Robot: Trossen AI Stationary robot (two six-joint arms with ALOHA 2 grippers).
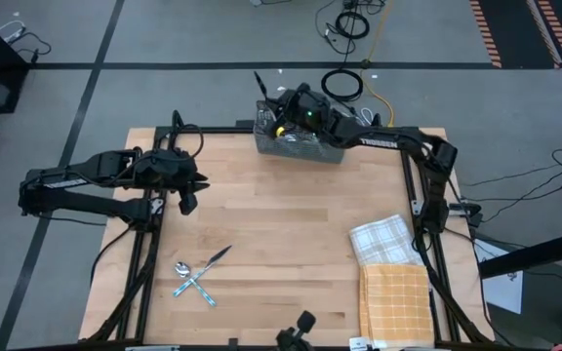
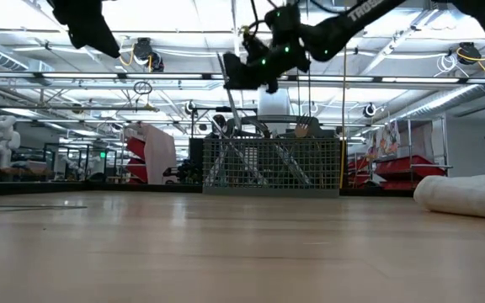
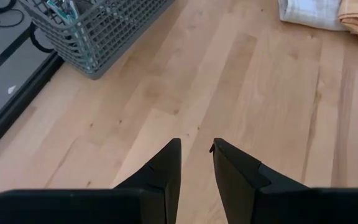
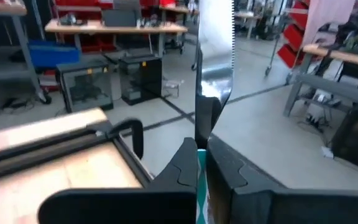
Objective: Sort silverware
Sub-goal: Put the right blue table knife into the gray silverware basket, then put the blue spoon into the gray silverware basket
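A grey wire-mesh caddy (image 1: 297, 144) stands at the table's far edge, with silverware in it (image 3: 61, 7). My right gripper (image 1: 269, 100) hovers over the caddy's left end, shut on a knife (image 4: 216, 56) with a serrated blade and a light blue handle. Two more pieces of silverware, a spoon (image 1: 181, 268) and a second piece (image 1: 213, 259), lie crossed on the table near its front left. My left gripper (image 3: 196, 149) hangs open above the table's left side with nothing between its fingers. My right gripper pinches the knife's light blue handle (image 4: 201, 163) between its two fingers. The knife runs along the fingers, and its blade (image 4: 216, 43) sticks out past the fingertips. The fingers come nearly level from the table's right. The knife is lifted clear, above the caddy.
A white checked cloth (image 1: 382, 239) and an orange cloth (image 1: 395, 304) lie folded at the table's near right. The middle of the wooden table (image 1: 291, 234) is bare. Cables lie on the floor beyond the far edge.
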